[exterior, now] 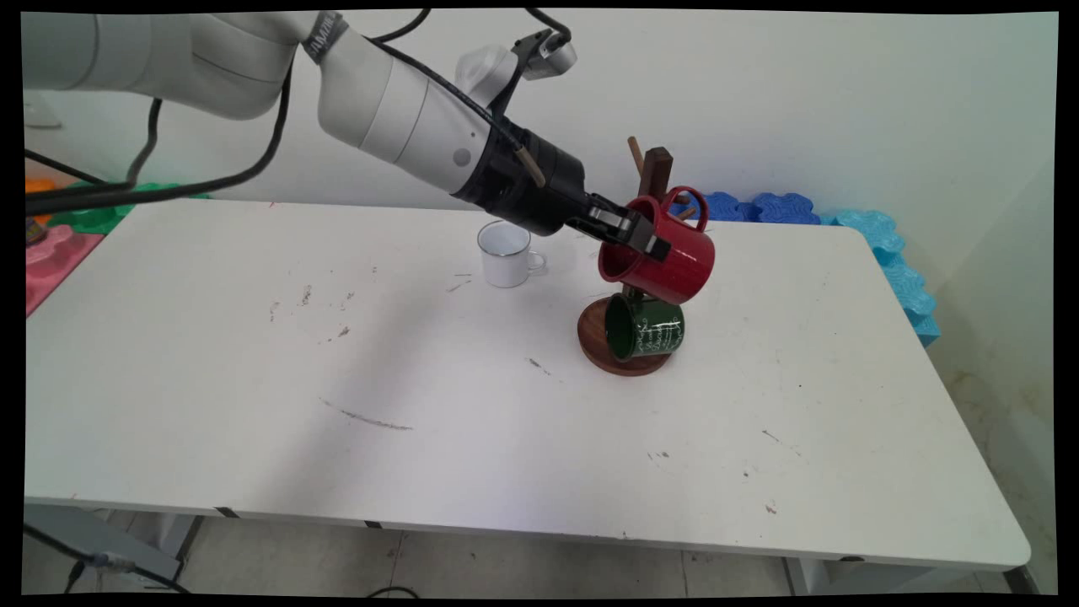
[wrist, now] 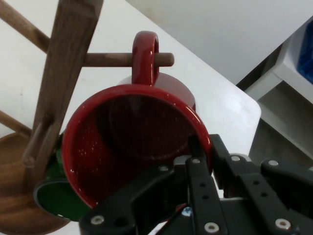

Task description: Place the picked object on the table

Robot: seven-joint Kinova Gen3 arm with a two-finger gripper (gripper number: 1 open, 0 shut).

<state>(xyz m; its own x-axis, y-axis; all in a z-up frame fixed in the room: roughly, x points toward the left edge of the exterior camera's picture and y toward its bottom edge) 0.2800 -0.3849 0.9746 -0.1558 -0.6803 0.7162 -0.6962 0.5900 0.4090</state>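
A white table (exterior: 253,405), scuffed with small dark marks, stands before a pale wall, with blue foam pieces (exterior: 885,244) along its far right edge and pink and green ones (exterior: 59,236) at the far left. On the far middle of the table stands a wooden mug tree (exterior: 654,173) on a round brown base (exterior: 594,337). The gripper (exterior: 645,238) reaches in from the upper left and is closed on the rim of a red mug (exterior: 670,253): one finger lies inside the mouth and the other against the outer wall, so the mug's wall sits pinched between the jaws. The red mug is tipped on its side, its mouth facing left and toward the camera, up off the table beside the tree's post. In the hand view its handle (wrist: 145,56) is threaded over a horizontal wooden peg (wrist: 164,59), whose tip pokes out past the loop. Just below the red mug a dark green mug (exterior: 649,330) with white lettering hangs low on the tree, its mouth facing left over the base. A white enamel mug (exterior: 506,253) stands upright on the table to the left of the tree, apart from it, its handle pointing right.
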